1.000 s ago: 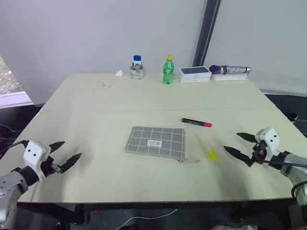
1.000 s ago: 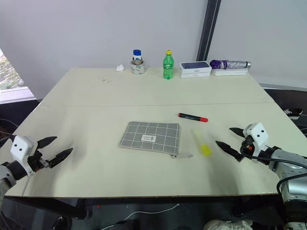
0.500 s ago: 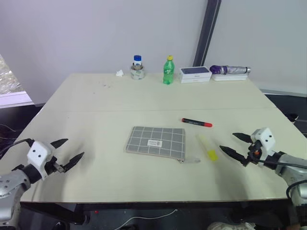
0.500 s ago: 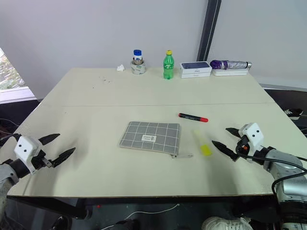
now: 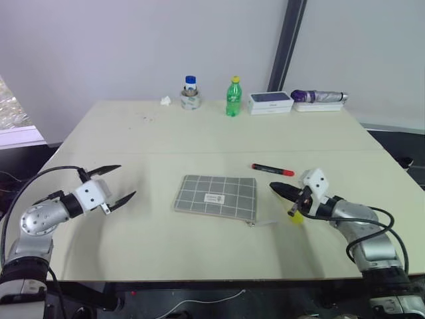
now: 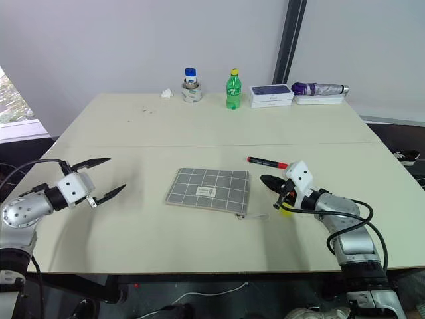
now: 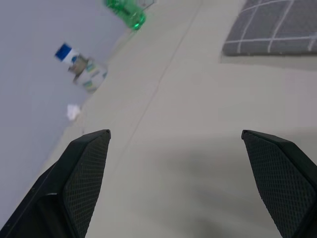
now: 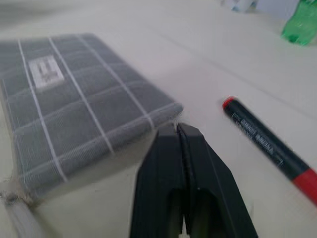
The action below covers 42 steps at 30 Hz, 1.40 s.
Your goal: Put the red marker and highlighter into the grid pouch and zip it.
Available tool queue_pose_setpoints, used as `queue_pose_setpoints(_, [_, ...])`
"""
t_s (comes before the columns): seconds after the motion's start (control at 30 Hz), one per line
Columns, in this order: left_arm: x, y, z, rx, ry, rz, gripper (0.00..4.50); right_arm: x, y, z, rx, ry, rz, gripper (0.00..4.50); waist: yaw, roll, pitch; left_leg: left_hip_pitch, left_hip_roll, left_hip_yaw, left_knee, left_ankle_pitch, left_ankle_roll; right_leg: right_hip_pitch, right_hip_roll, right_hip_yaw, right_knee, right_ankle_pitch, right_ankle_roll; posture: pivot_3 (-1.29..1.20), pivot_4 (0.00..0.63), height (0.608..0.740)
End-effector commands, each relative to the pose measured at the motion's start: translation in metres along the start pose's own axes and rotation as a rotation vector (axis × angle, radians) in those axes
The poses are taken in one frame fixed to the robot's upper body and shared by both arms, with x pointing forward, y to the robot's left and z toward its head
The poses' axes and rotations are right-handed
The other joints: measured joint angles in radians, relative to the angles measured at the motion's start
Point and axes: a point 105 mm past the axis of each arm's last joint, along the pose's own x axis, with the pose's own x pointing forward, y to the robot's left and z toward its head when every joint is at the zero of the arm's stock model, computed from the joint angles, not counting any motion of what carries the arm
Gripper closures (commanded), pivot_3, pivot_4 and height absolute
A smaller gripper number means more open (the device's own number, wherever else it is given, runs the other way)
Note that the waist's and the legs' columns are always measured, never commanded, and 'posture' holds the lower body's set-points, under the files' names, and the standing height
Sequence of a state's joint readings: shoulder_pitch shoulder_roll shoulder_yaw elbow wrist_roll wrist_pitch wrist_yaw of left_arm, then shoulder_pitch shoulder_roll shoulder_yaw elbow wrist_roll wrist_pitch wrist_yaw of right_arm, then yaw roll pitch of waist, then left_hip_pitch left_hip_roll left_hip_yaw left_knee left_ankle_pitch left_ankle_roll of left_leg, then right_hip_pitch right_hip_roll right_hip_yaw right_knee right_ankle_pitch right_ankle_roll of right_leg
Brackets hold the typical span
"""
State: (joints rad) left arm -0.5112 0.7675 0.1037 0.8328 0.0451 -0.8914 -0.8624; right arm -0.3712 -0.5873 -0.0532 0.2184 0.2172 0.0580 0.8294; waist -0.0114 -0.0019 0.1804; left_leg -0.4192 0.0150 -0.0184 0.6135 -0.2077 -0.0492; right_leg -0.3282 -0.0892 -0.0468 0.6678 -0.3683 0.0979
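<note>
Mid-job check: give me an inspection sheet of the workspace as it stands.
Surface: pale table, seam across the middle.
Job's things: grid pouch flat at centre, pull tab toward its near right corner; red marker beyond it; highlighter partly hidden under the right arm.
Clutter: green bottle, blue-capped jar, boxes, folded umbrella along the far edge.
End effectors: left end effector open, empty; right end effector shut, empty, between pouch and marker.
Cables: black cable looping along the right arm.
Surroundings: grey wall, dark post.
</note>
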Motion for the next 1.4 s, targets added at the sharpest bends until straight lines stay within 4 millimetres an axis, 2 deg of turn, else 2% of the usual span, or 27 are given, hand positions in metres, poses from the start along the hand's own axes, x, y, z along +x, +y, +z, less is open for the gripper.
queue_pose_setpoints(0.03, [0.020,-0.026,0.010,0.137,-0.073,-0.125,0.00,0.018,-0.004,0.015,-0.077,-0.045,-0.033,4.42,-0.002,0.000,0.000,0.000,0.000,0.000,0.000,0.000,0.000,-0.001,0.000,0.000,0.001,0.000,0.000,0.00,0.150,0.740])
queue_pose_setpoints(0.13, [0.034,-0.039,0.016,0.183,-0.112,-0.183,0.00,0.024,0.003,0.008,-0.128,-0.019,-0.020,4.42,-0.002,0.000,0.000,0.000,0.001,0.001,0.000,0.001,-0.002,-0.003,0.001,0.002,0.003,0.000,0.000,0.00,0.150,0.740])
queue_pose_setpoints(0.3, [0.051,-0.042,0.019,0.231,-0.117,-0.217,0.00,0.025,0.014,-0.001,-0.169,0.007,0.006,4.42,0.005,0.000,0.000,-0.001,0.000,0.001,0.001,0.001,-0.001,-0.003,0.001,0.002,0.004,0.000,0.000,0.00,0.150,0.740])
queue_pose_setpoints(0.4, [0.054,-0.041,0.017,0.260,-0.100,-0.217,0.00,0.026,0.015,-0.001,-0.170,0.005,-0.001,4.42,0.002,0.000,0.000,-0.001,0.000,0.001,0.002,0.001,-0.001,-0.004,0.001,0.002,0.005,0.000,0.000,0.00,0.150,0.740])
queue_pose_setpoints(0.53, [0.058,-0.048,0.015,0.300,-0.088,-0.246,0.00,0.027,0.015,-0.002,-0.170,0.006,-0.006,4.42,0.001,0.000,0.000,-0.001,0.000,0.001,0.002,0.001,-0.002,-0.006,0.001,0.003,0.010,0.000,0.000,0.00,0.150,0.740])
queue_pose_setpoints(0.77, [0.076,-0.072,0.031,0.317,-0.182,-0.283,0.00,0.036,0.018,-0.004,-0.205,0.024,0.004,4.42,0.005,0.000,0.000,0.000,0.000,0.001,0.003,0.003,-0.001,-0.006,0.001,0.004,0.014,0.000,0.000,0.00,0.150,0.740])
queue_pose_setpoints(1.1, [0.078,-0.080,0.038,0.321,-0.233,-0.301,0.00,0.050,0.029,0.006,-0.249,0.001,0.042,4.42,0.005,0.000,0.000,0.000,-0.001,0.001,0.003,0.003,-0.002,-0.007,0.000,0.004,0.015,0.000,0.000,0.00,0.150,0.740])
queue_pose_setpoints(1.23, [0.078,-0.084,0.043,0.311,-0.263,-0.323,0.00,0.051,0.028,0.004,-0.256,0.012,0.044,4.42,0.004,0.000,0.000,0.000,-0.001,0.001,0.003,0.003,-0.002,-0.007,0.000,0.004,0.015,0.000,0.000,0.00,0.150,0.740])
queue_pose_setpoints(1.33, [0.076,-0.083,0.042,0.265,-0.261,-0.329,0.90,0.051,0.027,0.002,-0.257,0.018,0.042,4.50,0.002,0.000,0.000,0.000,-0.001,0.002,0.003,0.003,-0.002,-0.007,0.000,0.004,0.015,0.000,0.000,0.00,0.150,0.740])
queue_pose_setpoints(1.4, [0.075,-0.081,0.042,0.254,-0.260,-0.324,1.93,0.051,0.027,0.002,-0.260,0.019,0.044,4.50,0.001,0.000,0.000,0.000,0.000,0.002,0.003,0.004,-0.002,-0.007,0.001,0.004,0.015,0.000,0.000,0.00,0.150,0.740])
